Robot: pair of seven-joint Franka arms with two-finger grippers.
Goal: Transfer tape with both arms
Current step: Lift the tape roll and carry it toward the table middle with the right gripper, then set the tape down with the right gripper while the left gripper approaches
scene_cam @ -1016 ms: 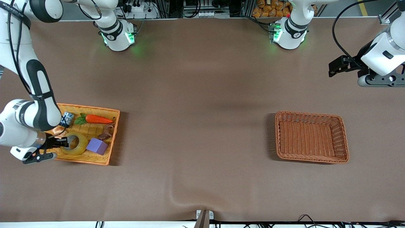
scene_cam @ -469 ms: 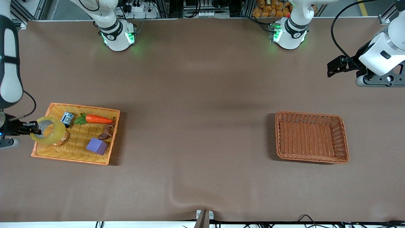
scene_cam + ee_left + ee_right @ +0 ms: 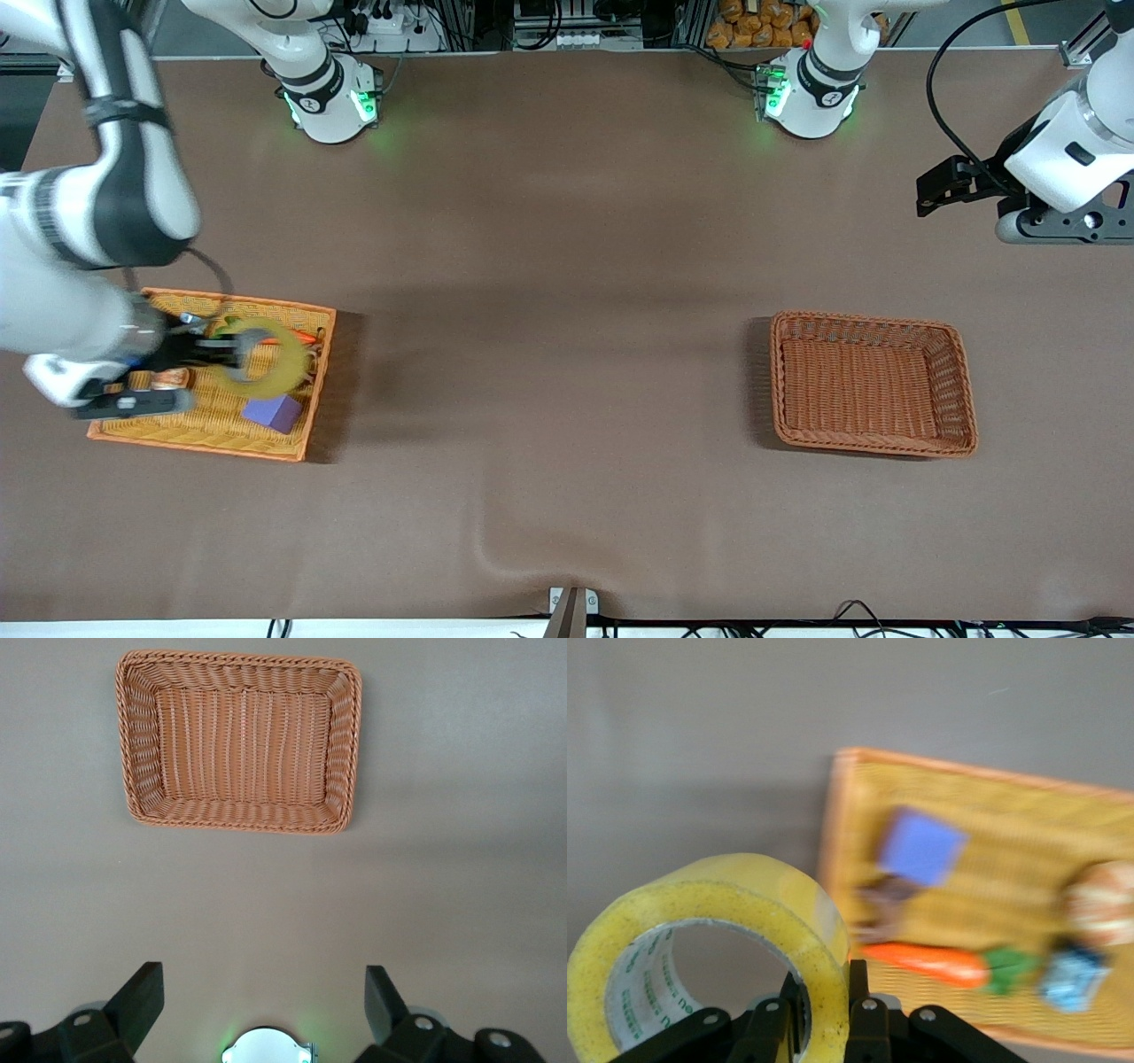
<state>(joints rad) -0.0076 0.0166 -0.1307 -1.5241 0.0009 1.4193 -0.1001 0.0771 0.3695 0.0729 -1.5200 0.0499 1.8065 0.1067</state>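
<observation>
My right gripper (image 3: 232,353) is shut on the wall of the tape (image 3: 276,359), a yellowish ring with a grey-white core, and holds it in the air over the orange tray (image 3: 197,440). In the right wrist view the tape (image 3: 713,930) fills the foreground, one finger inside the ring and one outside. My left gripper (image 3: 930,189) is open and empty, held high at the left arm's end of the table. Its fingers (image 3: 140,1003) show spread wide in the left wrist view.
The orange tray holds a purple cube (image 3: 273,412), a carrot (image 3: 926,963), a brown piece (image 3: 877,899), a bread-like item (image 3: 171,379) and a small blue object (image 3: 1074,979). An empty brown wicker basket (image 3: 873,383) stands toward the left arm's end, also in the left wrist view (image 3: 239,740).
My right gripper lifted the tape out of the tray, swung toward the table's end, then moved back over the tray toward the table's middle. The left arm barely moved.
</observation>
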